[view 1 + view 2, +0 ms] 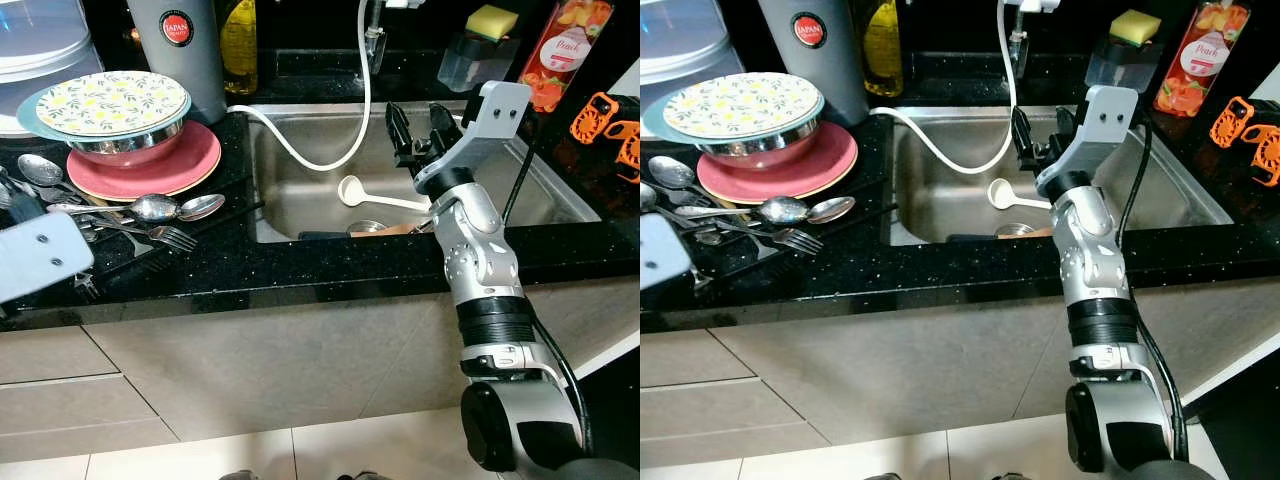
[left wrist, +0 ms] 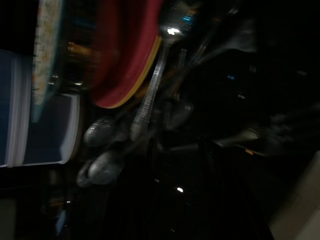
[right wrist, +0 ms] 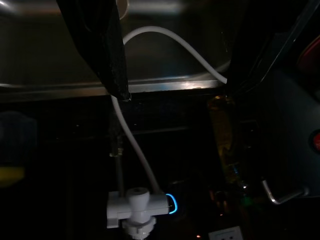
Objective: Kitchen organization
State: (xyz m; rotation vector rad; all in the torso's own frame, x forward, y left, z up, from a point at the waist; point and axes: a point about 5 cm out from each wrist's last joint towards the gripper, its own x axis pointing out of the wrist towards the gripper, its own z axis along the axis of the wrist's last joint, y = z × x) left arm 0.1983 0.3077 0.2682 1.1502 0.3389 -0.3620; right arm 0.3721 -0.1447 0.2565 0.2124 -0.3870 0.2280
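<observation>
My right gripper (image 1: 420, 125) hangs open over the steel sink (image 1: 545, 190), nothing between its black fingers (image 3: 107, 55). Below it a white ladle (image 1: 352, 190) lies in the basin, with a few other items near the basin's front wall. On the black counter to the left, a floral plate (image 1: 110, 100) rests on a steel bowl (image 1: 125, 145) atop a pink plate (image 1: 150, 170). Spoons and a fork (image 1: 160, 212) lie in front of the stack. My left arm's grey wrist (image 1: 40, 255) hovers near this cutlery; its wrist view is dark and blurred, showing spoons (image 2: 107, 132) and the pink plate's rim (image 2: 127, 60).
A white hose (image 1: 300, 150) loops from the tap (image 3: 137, 205) across the sink. Along the back stand a grey flask (image 1: 185, 50), a yellow bottle (image 1: 238, 45), a soap holder with sponge (image 1: 482, 45) and a peach bottle (image 1: 565, 50). An orange object (image 1: 610, 125) sits at the right.
</observation>
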